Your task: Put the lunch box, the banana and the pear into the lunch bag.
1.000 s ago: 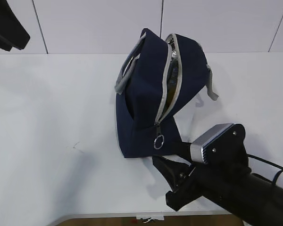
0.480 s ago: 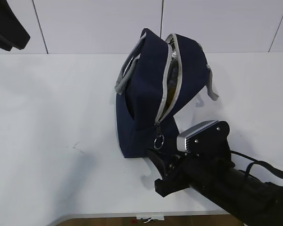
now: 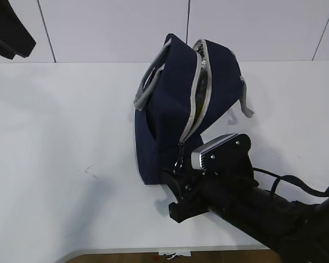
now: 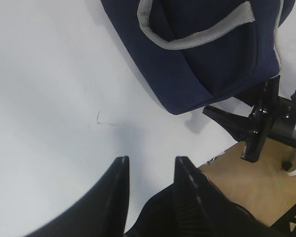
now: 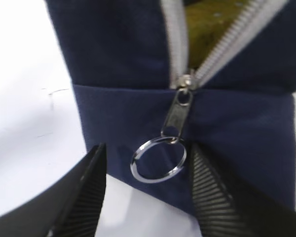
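- Exterior view shows me the lunch bag [image 3: 178, 109] standing upright on the white table [image 3: 60, 142], its grey zipper [image 3: 194, 101] parted along most of the top so a sliver of silver lining shows.
- One grey webbing handle [image 3: 148, 85] loops over the bag's left side, the other [image 3: 245, 101] hangs off the right.
- My right pincer [image 3: 175, 189] sits low at the bag's near end, just beside the bottom of the zipper.
- From the right wrist view I see the right pincer [image 5: 145, 192] with its jaws spread apart, the ring pull [image 5: 158, 159] hanging between them and touching neither finger.
- The slider [image 5: 180, 101] sits at the closed end of the zipper, and above it the teeth part over something yellow-green inside the bag; I cannot tell which item it is.
- My left arm [image 3: 8, 27] is up in the far left corner of the exterior view, well apart from the bag.
- In the left wrist view the left pincer [image 4: 149, 173] hangs over bare table with its fingers apart, holding nothing, the bag near the top of that view.
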Robot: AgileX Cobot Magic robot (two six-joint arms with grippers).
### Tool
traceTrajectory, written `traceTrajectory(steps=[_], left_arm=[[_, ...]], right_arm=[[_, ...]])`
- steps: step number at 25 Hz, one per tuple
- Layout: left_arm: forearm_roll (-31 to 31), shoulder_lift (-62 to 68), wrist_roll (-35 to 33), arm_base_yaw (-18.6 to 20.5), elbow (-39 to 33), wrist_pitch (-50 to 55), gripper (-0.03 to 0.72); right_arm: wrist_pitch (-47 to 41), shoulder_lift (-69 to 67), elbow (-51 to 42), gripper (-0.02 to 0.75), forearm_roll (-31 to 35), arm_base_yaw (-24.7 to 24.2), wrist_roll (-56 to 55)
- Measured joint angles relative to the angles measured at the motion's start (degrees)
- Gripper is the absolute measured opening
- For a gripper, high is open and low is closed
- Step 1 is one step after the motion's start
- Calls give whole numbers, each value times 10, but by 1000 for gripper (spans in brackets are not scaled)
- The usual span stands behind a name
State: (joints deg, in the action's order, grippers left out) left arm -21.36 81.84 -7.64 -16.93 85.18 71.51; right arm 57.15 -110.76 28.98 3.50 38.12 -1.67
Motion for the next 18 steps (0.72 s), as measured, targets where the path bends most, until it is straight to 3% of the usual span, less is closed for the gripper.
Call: traceTrajectory(steps=[18], left_arm=[[0, 0, 0, 0, 0, 0, 235]], right_arm=[[0, 0, 1, 410, -13, 0, 0]])
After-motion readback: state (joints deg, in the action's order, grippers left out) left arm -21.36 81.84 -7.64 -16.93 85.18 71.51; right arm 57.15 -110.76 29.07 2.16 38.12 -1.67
